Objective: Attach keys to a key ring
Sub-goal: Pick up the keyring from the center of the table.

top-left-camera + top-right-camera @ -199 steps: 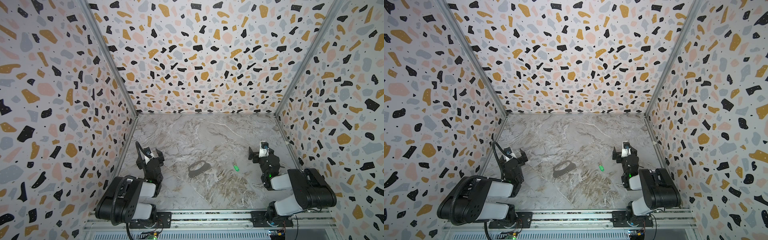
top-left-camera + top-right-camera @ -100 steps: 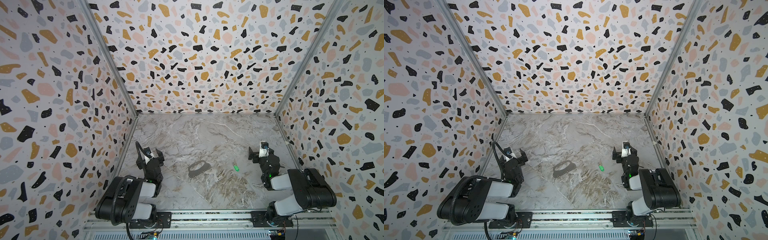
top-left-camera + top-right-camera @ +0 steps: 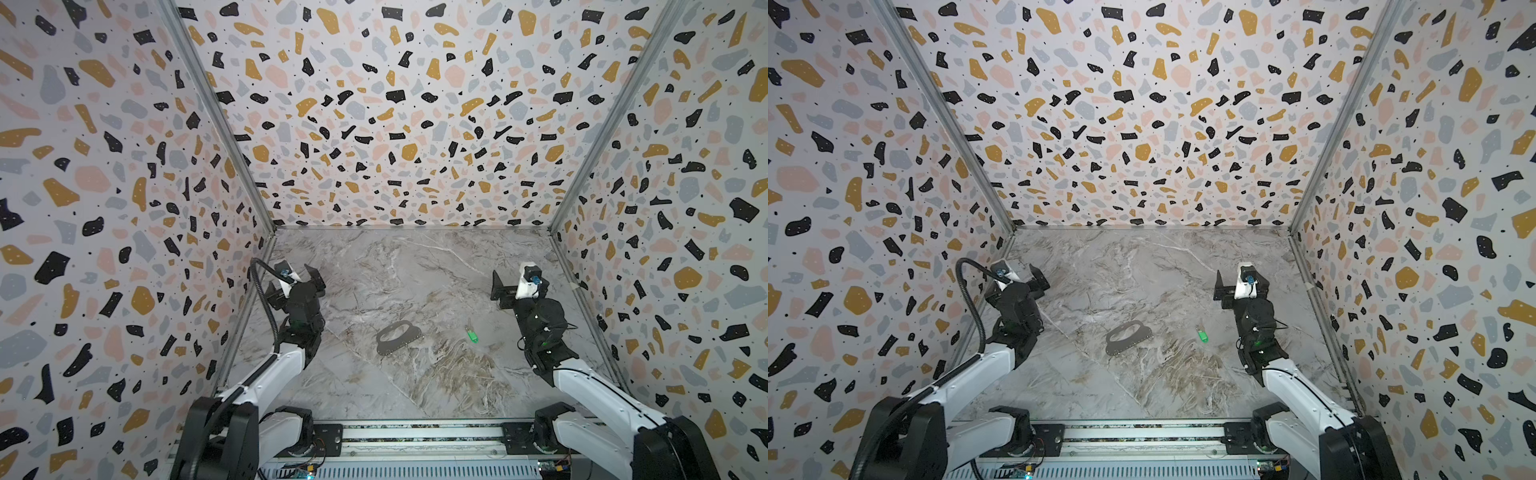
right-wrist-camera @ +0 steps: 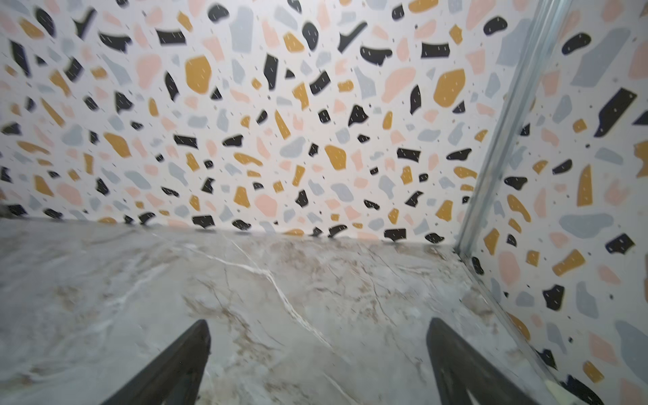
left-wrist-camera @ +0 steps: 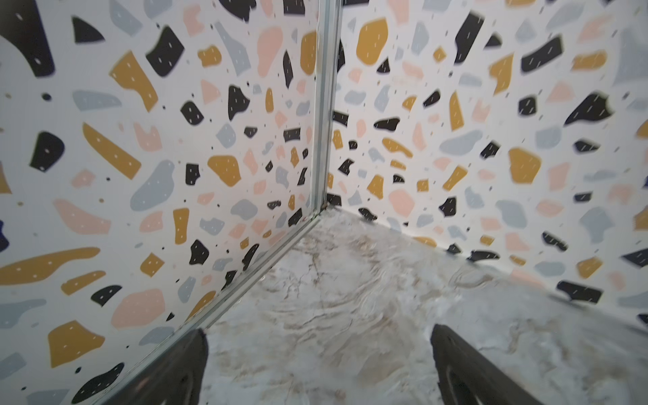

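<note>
The left gripper point(image 3: 297, 282) and the right gripper point(image 3: 518, 286) have both risen a little from their rest, each with its jaws wide apart and empty. The key point(image 3: 471, 335) and the key ring point(image 3: 397, 337) lie unmoved on the marble table point(image 3: 415, 270), near each other but apart, so the work seems only to begin. Both top views show these two things, the key nearer the right gripper, while the slightly blurred wrist views show only bare table, the walls point(image 4: 315, 105) and the spread fingers point(image 4: 182, 357).
</note>
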